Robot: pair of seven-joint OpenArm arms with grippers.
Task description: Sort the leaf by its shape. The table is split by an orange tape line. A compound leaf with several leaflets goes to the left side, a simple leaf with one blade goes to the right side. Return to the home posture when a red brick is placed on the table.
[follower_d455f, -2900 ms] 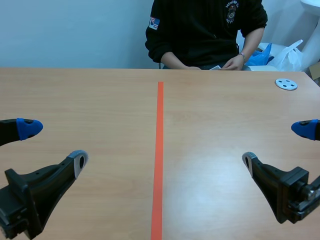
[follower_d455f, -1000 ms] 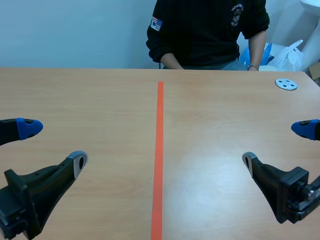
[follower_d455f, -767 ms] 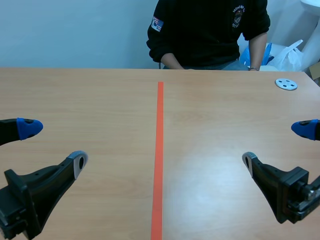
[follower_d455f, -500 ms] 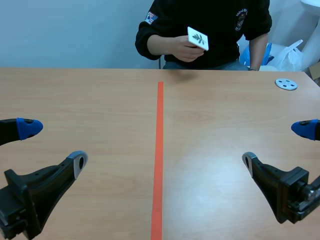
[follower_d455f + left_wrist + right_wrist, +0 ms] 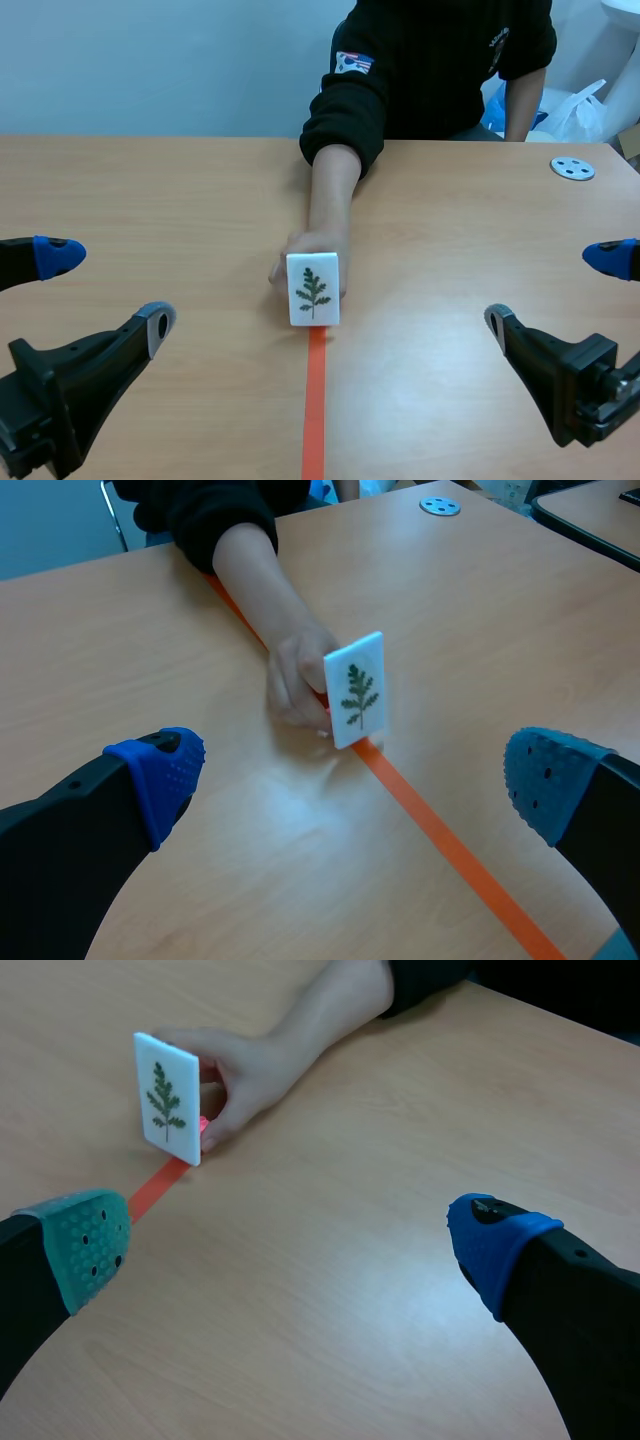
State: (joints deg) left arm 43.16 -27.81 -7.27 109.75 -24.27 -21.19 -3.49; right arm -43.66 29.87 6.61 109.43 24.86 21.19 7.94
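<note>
A person's hand (image 5: 310,246) stands a flat white card (image 5: 312,289), printed with a feathery green sprig, on the orange tape line (image 5: 314,420). Half a second ago the card was held aloft. The left gripper (image 5: 108,288) and right gripper (image 5: 552,290) gape wide, empty.

This looks like a robot test room, maybe in a lab or an office. A big wooden desk (image 5: 150,190) stands by a plain pale blue wall (image 5: 150,60). An orange tape line (image 5: 314,410) is stuck down the middle of it. The left claw (image 5: 105,290) and the right claw (image 5: 552,290) of two black robot arms sit low at the near side. A person (image 5: 440,60) sits across. White and blue plastic bags (image 5: 580,110) lie behind, and a second desk (image 5: 590,510) stands close by
</note>
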